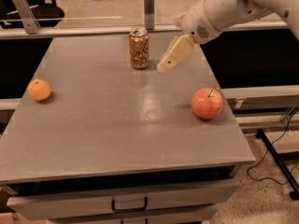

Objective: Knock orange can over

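The orange can point(139, 48) stands upright near the far edge of the grey table point(117, 125). It is orange-tan with pale swirls and a silver top. My gripper point(166, 65) hangs from the white arm at the upper right. Its cream fingers point down and left, just to the right of the can and a short gap from it, above the table top.
A red apple point(207, 103) lies on the table's right side. A round orange fruit point(39, 89) lies at the left edge. A metal rail with upright posts point(148, 1) runs behind the table. Drawers sit under the front edge, and cables lie on the floor at right.
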You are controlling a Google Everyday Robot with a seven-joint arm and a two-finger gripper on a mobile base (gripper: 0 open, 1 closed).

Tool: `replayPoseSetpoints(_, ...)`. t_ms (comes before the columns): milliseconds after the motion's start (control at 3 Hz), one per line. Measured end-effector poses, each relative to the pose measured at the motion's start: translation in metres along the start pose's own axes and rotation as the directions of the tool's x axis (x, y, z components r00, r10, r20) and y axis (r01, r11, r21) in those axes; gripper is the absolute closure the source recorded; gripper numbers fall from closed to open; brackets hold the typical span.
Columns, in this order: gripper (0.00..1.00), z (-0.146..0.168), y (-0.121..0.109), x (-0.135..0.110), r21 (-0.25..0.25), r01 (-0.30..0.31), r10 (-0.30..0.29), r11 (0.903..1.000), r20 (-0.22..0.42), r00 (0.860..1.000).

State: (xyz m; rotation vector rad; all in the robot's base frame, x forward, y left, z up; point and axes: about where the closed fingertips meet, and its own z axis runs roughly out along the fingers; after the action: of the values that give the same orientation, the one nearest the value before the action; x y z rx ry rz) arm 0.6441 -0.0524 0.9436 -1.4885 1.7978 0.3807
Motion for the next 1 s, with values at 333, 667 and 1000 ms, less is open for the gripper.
replayPoseSetpoints(333, 0.00, 0.037, -0.017, -0.003, -0.017, -0.042, 0.043, 0.9990, 0.081, 0.996)
replayPoseSetpoints(667, 0.00, 0.069, -0.033, -0.004, -0.042, -0.095, 0.100, 0.9946, 0.162, 0.982)
replayPoseSetpoints(1000, 0.00, 0.089, -0.040, -0.011, -0.087, -0.116, 0.133, 0.9895, 0.232, 0.964)
